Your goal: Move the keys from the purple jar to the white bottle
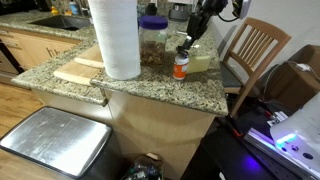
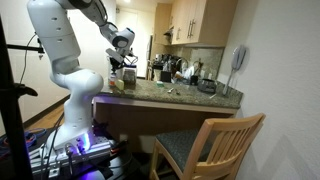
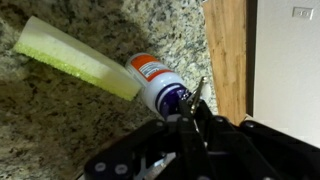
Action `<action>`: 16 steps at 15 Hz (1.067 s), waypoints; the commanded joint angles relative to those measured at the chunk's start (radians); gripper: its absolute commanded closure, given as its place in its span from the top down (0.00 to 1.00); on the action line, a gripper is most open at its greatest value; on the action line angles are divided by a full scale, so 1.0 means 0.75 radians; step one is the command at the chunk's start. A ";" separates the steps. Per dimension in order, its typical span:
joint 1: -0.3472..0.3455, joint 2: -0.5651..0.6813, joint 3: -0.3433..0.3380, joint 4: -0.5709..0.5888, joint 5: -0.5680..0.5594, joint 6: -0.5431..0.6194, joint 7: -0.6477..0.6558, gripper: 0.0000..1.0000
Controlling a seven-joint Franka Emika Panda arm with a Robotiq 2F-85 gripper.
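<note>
The white bottle [image 1: 180,66] with its orange-red label stands on the granite counter, right of the purple jar [image 1: 153,42]. My gripper [image 1: 194,38] hangs just above and behind the bottle. In the wrist view the bottle [image 3: 150,78] lies right in front of my gripper [image 3: 190,110]. The fingers are pressed together on a thin metallic piece, the keys [image 3: 199,92], which poke out beside the bottle's top. The rest of the keys is hidden by the fingers. My gripper also shows in an exterior view [image 2: 123,62].
A tall paper-towel roll [image 1: 118,40] stands left of the jar on the counter. A yellow-green sponge [image 3: 75,55] lies against the bottle. A wooden chair [image 1: 255,50] stands beside the counter, and a steel bin [image 1: 55,140] is below.
</note>
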 commanded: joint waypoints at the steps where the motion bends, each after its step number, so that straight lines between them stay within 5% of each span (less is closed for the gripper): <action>1: -0.006 0.014 0.029 -0.010 -0.065 0.046 -0.022 0.03; 2: -0.009 -0.003 0.035 -0.022 -0.098 0.045 -0.012 0.03; 4: -0.007 -0.008 0.034 -0.029 -0.148 0.030 -0.006 0.38; 11: 0.007 -0.028 0.022 -0.050 -0.259 0.016 0.001 0.87; 13: 0.011 -0.051 0.012 -0.033 -0.252 -0.010 -0.003 0.99; 16: 0.023 -0.191 -0.030 -0.019 -0.212 -0.107 -0.016 1.00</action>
